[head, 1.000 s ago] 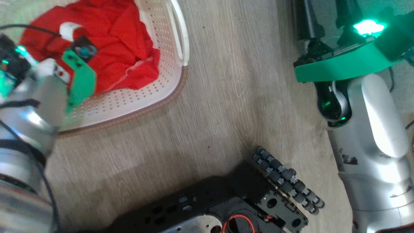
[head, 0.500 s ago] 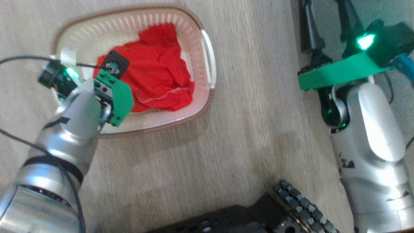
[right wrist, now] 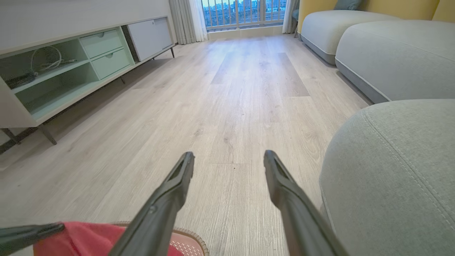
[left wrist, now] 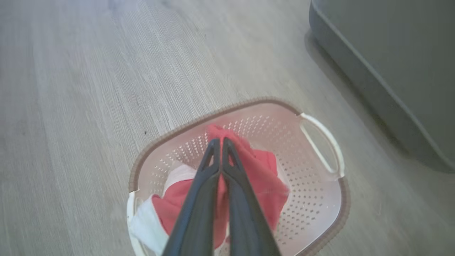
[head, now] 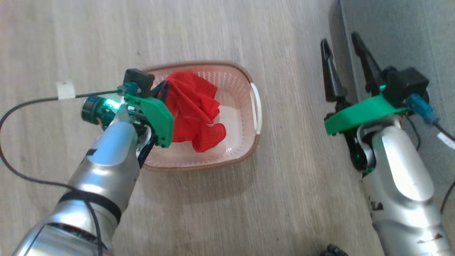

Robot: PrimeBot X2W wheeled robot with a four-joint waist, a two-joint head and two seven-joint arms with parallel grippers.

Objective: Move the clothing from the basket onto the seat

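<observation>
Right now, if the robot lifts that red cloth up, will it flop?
Probably floppy: the red cloth hangs in loose folds from the left gripper. Likely light, since one narrow pinch holds it. It may snag the basket rim.

Soft daylight enters from the far window point(right wrist: 245, 12); left wrist view blurred.
</observation>
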